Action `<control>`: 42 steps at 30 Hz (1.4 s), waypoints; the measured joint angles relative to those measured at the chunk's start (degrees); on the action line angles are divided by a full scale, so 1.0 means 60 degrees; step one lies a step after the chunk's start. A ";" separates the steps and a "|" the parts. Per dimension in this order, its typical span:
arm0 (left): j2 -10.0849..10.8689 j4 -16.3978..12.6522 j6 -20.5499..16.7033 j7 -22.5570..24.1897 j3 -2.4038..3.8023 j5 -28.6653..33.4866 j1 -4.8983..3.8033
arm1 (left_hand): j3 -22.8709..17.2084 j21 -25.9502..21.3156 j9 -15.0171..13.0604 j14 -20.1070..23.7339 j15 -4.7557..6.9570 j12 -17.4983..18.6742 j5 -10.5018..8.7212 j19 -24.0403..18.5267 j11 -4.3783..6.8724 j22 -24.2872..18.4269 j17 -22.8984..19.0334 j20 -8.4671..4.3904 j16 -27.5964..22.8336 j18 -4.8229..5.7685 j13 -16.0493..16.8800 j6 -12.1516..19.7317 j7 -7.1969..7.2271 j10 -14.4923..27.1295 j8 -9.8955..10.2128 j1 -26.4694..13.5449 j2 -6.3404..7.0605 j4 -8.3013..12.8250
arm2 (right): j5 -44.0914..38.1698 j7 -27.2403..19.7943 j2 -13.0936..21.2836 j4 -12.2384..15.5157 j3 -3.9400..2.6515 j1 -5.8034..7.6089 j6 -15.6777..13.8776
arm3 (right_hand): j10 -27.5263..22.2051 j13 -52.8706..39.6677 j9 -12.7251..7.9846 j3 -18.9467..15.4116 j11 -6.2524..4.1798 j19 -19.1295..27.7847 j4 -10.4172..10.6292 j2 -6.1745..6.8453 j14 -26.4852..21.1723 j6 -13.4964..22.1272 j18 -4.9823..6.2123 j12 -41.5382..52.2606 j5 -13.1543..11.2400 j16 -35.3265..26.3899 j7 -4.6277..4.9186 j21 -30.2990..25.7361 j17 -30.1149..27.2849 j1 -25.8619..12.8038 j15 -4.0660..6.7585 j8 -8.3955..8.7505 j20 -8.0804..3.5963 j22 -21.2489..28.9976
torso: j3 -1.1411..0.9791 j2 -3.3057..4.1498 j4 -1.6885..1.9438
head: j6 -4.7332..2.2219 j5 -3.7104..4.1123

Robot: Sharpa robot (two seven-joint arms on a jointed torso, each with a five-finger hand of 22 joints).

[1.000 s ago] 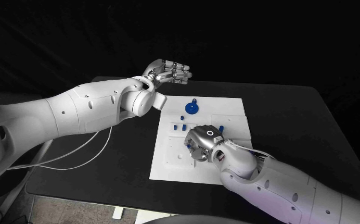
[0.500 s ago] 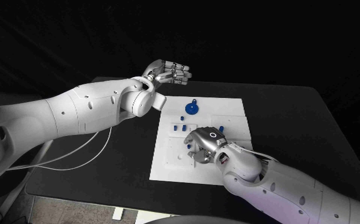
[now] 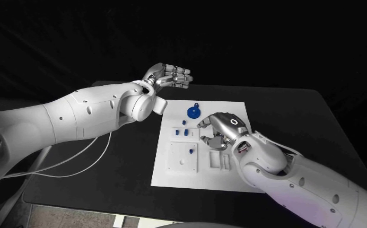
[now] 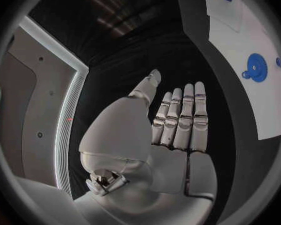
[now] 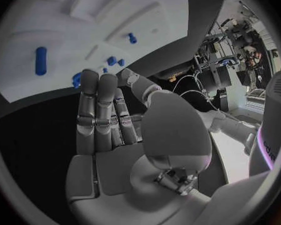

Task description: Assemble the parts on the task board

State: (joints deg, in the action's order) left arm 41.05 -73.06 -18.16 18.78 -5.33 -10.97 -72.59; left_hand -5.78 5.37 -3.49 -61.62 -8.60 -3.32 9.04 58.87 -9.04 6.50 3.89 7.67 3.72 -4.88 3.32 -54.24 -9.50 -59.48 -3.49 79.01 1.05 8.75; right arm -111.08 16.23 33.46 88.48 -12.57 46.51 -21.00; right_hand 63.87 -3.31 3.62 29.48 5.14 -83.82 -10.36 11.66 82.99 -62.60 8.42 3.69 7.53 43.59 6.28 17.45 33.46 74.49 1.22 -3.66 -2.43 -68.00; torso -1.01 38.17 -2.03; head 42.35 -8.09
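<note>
board (image 3: 172, 172) w/ blue disc (image 3: 194, 112), small pegs (image 3: 182, 131) | l hand (image 3: 169, 74) straight, empty | r hand (image 3: 220, 131) over board, grasp unclear

The left arm is extended across the left side of the tabletop (image 3: 306, 116), and the left hand (image 3: 171, 74) is held raised near the far edge, empty, with its fingers (image 4: 184, 117) straight and side by side. The right arm is reached in from the near right corner. The right hand (image 3: 221, 131) is held empty above the tabletop's middle, its fingers (image 5: 100, 110) bent toward the thumb.
</note>
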 measured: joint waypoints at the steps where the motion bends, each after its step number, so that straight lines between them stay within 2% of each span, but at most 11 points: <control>1: 0.0008 -0.0003 0.0002 0.0000 0.0000 0.0000 0.0000 | 0.0000 0.0000 0.0000 0.0000 0.0000 0.0000 0.0000 0.0000 0.0000 0.0000 0.0000 0.0000 0.0000 0.0000 0.0000 0.0000 0.0000 0.0000 0.0000 0.0000 0.0000 0.0000 | 0.0015 0.0010 0.0086 0.0043 -0.0116 0.0004 -0.0012 | 0.0005 0.0000 0.0000 0.0147 -0.0005 0.0000 -0.0022 0.0034 0.0000 -0.0032 -0.0001 0.0000 0.0000 0.0000 0.0012 0.0000 0.0000 -0.0034 0.0000 0.0000 0.0000 -0.0031 | 0.0001 0.0000 0.0000 | -0.0006 0.0011; 4: 0.0022 -0.0010 0.0006 -0.0001 0.0000 0.0001 0.0000 | 0.0000 0.0000 0.0000 0.0000 0.0000 0.0000 0.0000 0.0000 0.0000 0.0000 0.0000 0.0000 0.0000 0.0000 0.0000 0.0000 0.0000 0.0000 0.0000 0.0000 0.0000 0.0000 | 0.0063 0.0040 0.0383 0.0129 -0.0471 0.0015 -0.0016 | 0.0005 0.0000 0.0001 0.0337 -0.0005 0.0000 -0.0051 0.0071 0.0000 -0.0093 -0.0003 0.0000 0.0000 0.0000 0.0003 -0.0001 0.0000 -0.0071 0.0001 0.0000 0.0000 -0.0123 | 0.0005 -0.0001 -0.0001 | -0.0045 0.0051; 7: 0.0021 -0.0018 0.0009 -0.0001 0.0000 0.0001 0.0000 | 0.0000 0.0000 0.0000 0.0000 0.0000 0.0000 0.0000 0.0000 0.0000 0.0001 0.0000 0.0000 0.0000 0.0000 0.0000 0.0000 0.0000 0.0000 0.0000 0.0000 0.0000 0.0000 | 0.0128 0.0099 0.0607 0.0092 -0.0674 0.0057 0.0073 | 0.0005 0.0000 0.0001 0.0332 -0.0005 0.0000 -0.0046 0.0071 0.0001 -0.0090 -0.0004 0.0000 -0.0027 0.0000 0.0000 -0.0001 0.0000 -0.0071 0.0001 0.0000 0.0000 -0.0176 | 0.0016 -0.0005 0.0000 | -0.0062 0.0081; 9: 0.0015 -0.0018 0.0009 -0.0001 0.0000 0.0001 0.0000 | 0.0000 0.0000 0.0000 0.0000 0.0000 0.0000 0.0000 0.0000 0.0000 -0.0012 0.0000 0.0000 0.0000 0.0000 0.0000 0.0000 0.0000 0.0000 0.0000 -0.0018 -0.0018 0.0000 | 0.0190 0.0142 0.0675 -0.0008 -0.0749 0.0098 0.0200 | -0.0131 0.0000 0.0001 -0.0010 0.0048 0.0000 0.0072 0.0071 0.0001 0.0010 -0.0004 0.0000 -0.0258 0.0000 -0.0099 -0.0091 0.0004 -0.0071 0.0002 0.0000 0.0000 -0.0138 | 0.0017 -0.0010 0.0000 | -0.0079 0.0093; 14: -0.0019 -0.0011 0.0007 0.0000 0.0000 0.0003 0.0000 | 0.0000 0.0000 0.0000 0.0000 0.0000 0.0000 0.0000 0.0000 0.0000 -0.0017 0.0000 0.0000 0.0000 0.0000 0.0000 0.0000 0.0000 0.0000 0.0000 -0.0034 -0.0034 0.0000 | 0.0368 0.0279 0.0744 -0.0314 -0.0842 0.0168 0.0671 | -0.0238 0.0000 0.0001 -0.0505 0.0065 -0.0001 0.0259 -0.0032 0.0000 0.0092 0.0093 0.0001 -0.0553 -0.0001 -0.0122 -0.0257 0.0012 0.0032 0.0002 0.0000 0.0000 0.0013 | 0.0011 -0.0012 -0.0010 | -0.0118 0.0098; 16: -0.0028 -0.0005 0.0007 0.0002 0.0000 0.0004 0.0000 | 0.0000 0.0000 0.0000 0.0000 0.0000 0.0000 0.0000 0.0000 0.0000 -0.0017 0.0000 0.0000 0.0000 0.0001 0.0000 0.0000 0.0000 0.0000 0.0000 -0.0034 -0.0034 0.0000 | 0.0420 0.0321 0.0738 -0.0416 -0.0848 0.0170 0.0839 | -0.0245 0.0000 0.0001 -0.0619 0.0065 -0.0001 0.0320 -0.0032 0.0000 0.0168 0.0095 0.0001 -0.0596 -0.0001 -0.0182 -0.0286 0.0012 0.0032 0.0003 0.0000 0.0000 0.0062 | 0.0000 -0.0009 -0.0012 | -0.0128 0.0109; 22: -0.0067 0.0012 0.0006 0.0009 0.0000 0.0011 -0.0001 | 0.0000 0.0000 0.0000 0.0000 0.0000 0.0000 0.0000 0.0000 0.0000 -0.0016 0.0000 0.0000 0.0000 0.0000 0.0000 0.0000 0.0000 0.0000 0.0000 -0.0034 -0.0034 0.0000 | 0.0546 0.0435 0.0638 -0.0787 -0.0841 0.0184 0.1315 | -0.0306 0.0000 0.0002 -0.0837 0.0065 -0.0001 0.0408 -0.0032 0.0000 0.0246 0.0096 0.0001 -0.0626 -0.0002 -0.0171 -0.0355 -0.0006 0.0107 0.0004 0.0000 0.0000 0.0137 | -0.0002 0.0003 0.0016 | -0.0148 0.0165; 32: -0.0083 0.0045 0.0000 0.0008 0.0000 0.0020 -0.0001 | 0.0000 0.0000 0.0000 0.0000 0.0000 0.0000 0.0000 0.0000 0.0000 -0.0035 0.0000 0.0000 0.0000 0.0000 0.0000 0.0000 0.0000 0.0000 0.0000 -0.0034 -0.0034 0.0000 | 0.0730 0.0467 0.0482 -0.1123 -0.0520 0.0188 0.1897 | -0.0306 0.0000 0.0002 -0.0929 0.0064 -0.0001 0.0441 -0.0069 0.0000 0.0230 0.0088 0.0001 -0.0570 -0.0007 -0.0131 -0.0355 -0.0006 0.0144 0.0005 0.0000 0.0000 0.0155 | 0.0005 0.0016 0.0034 | -0.0135 0.0177; 35: -0.0098 0.0049 -0.0001 0.0005 0.0000 0.0022 -0.0001 | 0.0000 0.0000 0.0000 0.0000 0.0000 0.0000 0.0000 -0.0001 0.0000 -0.0035 0.0000 -0.0001 0.0000 0.0000 0.0000 0.0000 0.0000 0.0000 0.0000 -0.0034 -0.0034 0.0000 | 0.0776 0.0467 0.0453 -0.1193 -0.0420 0.0188 0.2038 | -0.0219 0.0000 0.0002 -0.0653 0.0024 -0.0001 0.0321 -0.0140 0.0000 0.0189 0.0085 0.0001 -0.0554 -0.0008 -0.0090 -0.0355 -0.0005 0.0073 0.0005 0.0000 0.0000 0.0141 | 0.0011 0.0016 0.0034 | -0.0135 0.0178; 37: -0.0100 0.0053 -0.0001 0.0002 0.0000 0.0023 -0.0001 | 0.0000 0.0000 0.0000 0.0000 0.0000 0.0000 0.0000 0.0000 0.0000 -0.0035 0.0000 -0.0001 0.0000 0.0001 0.0000 0.0000 0.0000 0.0000 0.0000 -0.0033 -0.0033 0.0000 | 0.0801 0.0467 0.0423 -0.1236 -0.0362 0.0188 0.2112 | -0.0045 0.0000 0.0002 -0.0122 0.0010 -0.0001 0.0252 -0.0175 0.0000 0.0138 0.0082 -0.0034 -0.0674 -0.0008 -0.0039 -0.0355 0.0002 0.0039 0.0005 0.0000 0.0000 0.0080 | 0.0012 0.0016 0.0034 | -0.0126 0.0179; 42: -0.0100 0.0058 -0.0004 -0.0003 0.0000 0.0025 -0.0001 | 0.0000 0.0000 0.0000 -0.0001 0.0000 0.0000 0.0000 -0.0001 0.0000 -0.0034 0.0000 0.0000 0.0000 0.0001 0.0000 0.0000 0.0000 0.0000 0.0000 -0.0033 -0.0033 0.0000 | 0.0830 0.0462 0.0383 -0.1288 -0.0285 0.0207 0.2154 | 0.0170 0.0000 -0.0012 0.0656 -0.0053 -0.0001 0.0205 -0.0170 -0.0032 0.0017 0.0078 -0.0036 -0.0737 -0.0008 -0.0015 -0.0355 0.0044 -0.0112 0.0038 0.0035 0.0000 -0.0060 | 0.0010 0.0016 0.0029 | -0.0104 0.0153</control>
State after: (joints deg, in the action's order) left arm 40.45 -72.71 -18.18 18.76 -5.33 -10.83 -72.59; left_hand -5.78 5.37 -3.49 -61.62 -8.61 -3.32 9.04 58.87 -9.04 6.29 3.89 7.66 3.72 -4.88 3.32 -54.24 -9.50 -59.48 -3.49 78.81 0.86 8.76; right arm -106.10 19.00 35.76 80.75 -14.28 47.75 -8.08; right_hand 64.89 -3.31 3.55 33.41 4.82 -83.82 -9.14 10.64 82.79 -62.50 8.89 3.47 3.11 43.55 6.19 15.32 33.73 73.82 1.44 -3.44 -2.43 -68.36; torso -0.95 38.27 -1.85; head 41.72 -7.17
